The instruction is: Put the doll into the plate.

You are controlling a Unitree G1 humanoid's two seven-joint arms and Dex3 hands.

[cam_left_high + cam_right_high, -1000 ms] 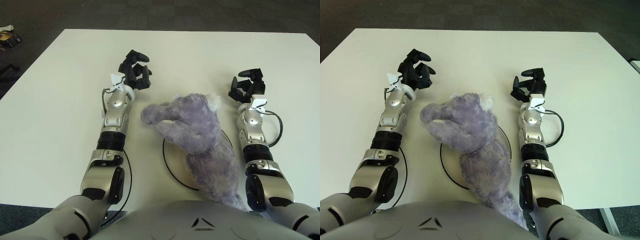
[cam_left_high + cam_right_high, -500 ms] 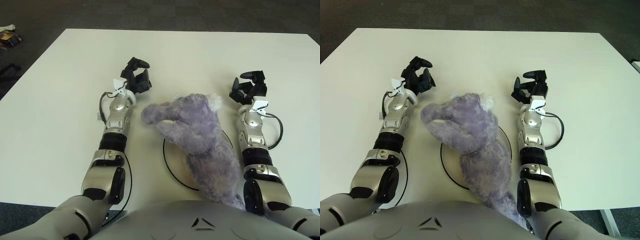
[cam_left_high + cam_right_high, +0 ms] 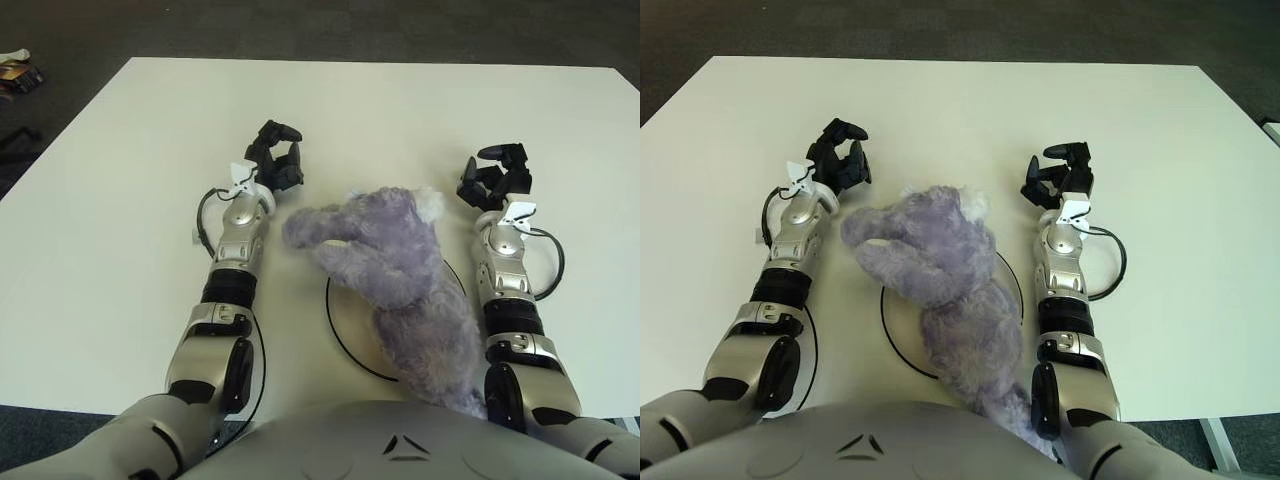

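- Doll (image 3: 400, 275), a shaggy purple plush, sprawls across the plate (image 3: 340, 330), a pale disc with a dark rim near the table's front edge.
- Its body covers most of the plate, and only the left arc of the rim and a bit of the right side show past the fur.
- One fuzzy limb pokes out past the plate's rim toward the robot's left, and the head end, with a whitish tuft, lies on the far side of the plate.
- Its lower end trails off the near side of the plate toward the robot's torso.
- Left hand (image 3: 274, 165) shows just left of the doll's outstretched limb, its dark fingers curled loosely inward with nothing between them; it does not touch the doll.
- Right hand (image 3: 495, 178) shows to the right of the doll's head, apart from it, fingers likewise bent in on themselves and holding nothing.
- White table (image 3: 120, 200) carries all of this, both forearms stretched forward over it on either side of the plate.
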